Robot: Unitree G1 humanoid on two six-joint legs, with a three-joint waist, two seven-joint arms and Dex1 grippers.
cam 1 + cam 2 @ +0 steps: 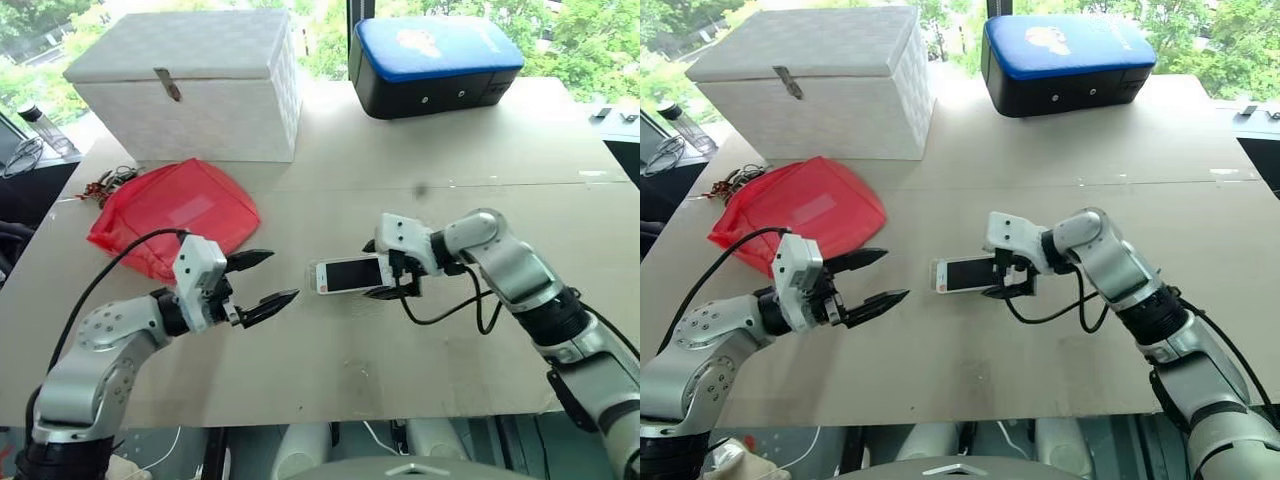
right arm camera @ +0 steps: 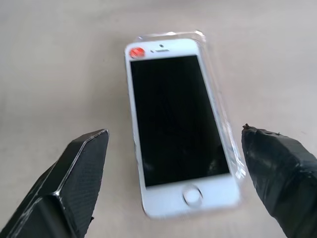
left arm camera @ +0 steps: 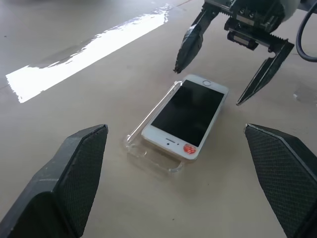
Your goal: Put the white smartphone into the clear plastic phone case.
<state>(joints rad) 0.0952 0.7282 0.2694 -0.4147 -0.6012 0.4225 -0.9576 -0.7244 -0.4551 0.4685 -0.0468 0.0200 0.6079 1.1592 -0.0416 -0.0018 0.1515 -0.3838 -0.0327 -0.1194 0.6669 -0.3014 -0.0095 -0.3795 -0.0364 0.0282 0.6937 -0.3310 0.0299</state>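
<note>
White phone (image 3: 187, 116) lies screen-up askew on the clear case (image 3: 148, 151) on the worktop (image 1: 400, 350). Right tool (image 3: 229, 69) hovers over it, jaws wide. Left tool (image 1: 262, 280) waits nearby, also wide.

White smartphone (image 2: 178, 124) possibly not fully seated in clear plastic phone case (image 3: 148, 153); home-button end blurred.

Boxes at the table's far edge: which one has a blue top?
The black box on the right; the white box on the left is pale all over, with a metal clasp.
</note>
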